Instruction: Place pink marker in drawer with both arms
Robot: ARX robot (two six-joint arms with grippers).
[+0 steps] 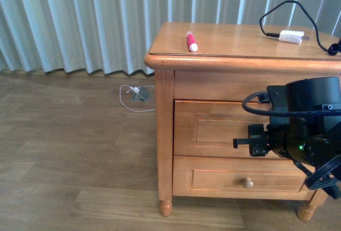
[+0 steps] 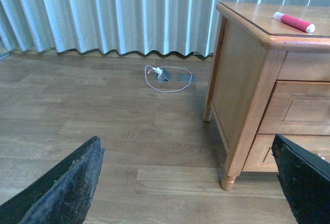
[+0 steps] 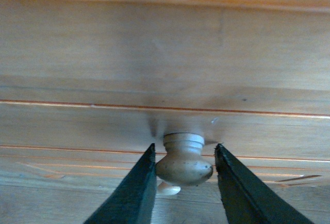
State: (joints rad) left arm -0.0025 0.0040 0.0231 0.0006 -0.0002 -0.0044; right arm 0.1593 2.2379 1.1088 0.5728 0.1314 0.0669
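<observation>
- Pink marker (image 1: 191, 41), short, thick, white-ended, lies on honey-coloured wooden cabinet top (image 1: 234, 42); probably light, rigid, roll-prone; grip mid-barrel
- right gripper (image 3: 184, 152) pinches small round metal knob (image 3: 184, 167); left gripper (image 2: 185, 140) gapes wide, empty

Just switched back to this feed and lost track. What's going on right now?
The right hand is at the upper drawer, its fingers on either side of the knob and close against it. Whether it grips yet is unclear. The drawer looks shut. The pink marker lies untouched on the nightstand top. The left hand hangs open over the floor, off to the nightstand's side.
</observation>
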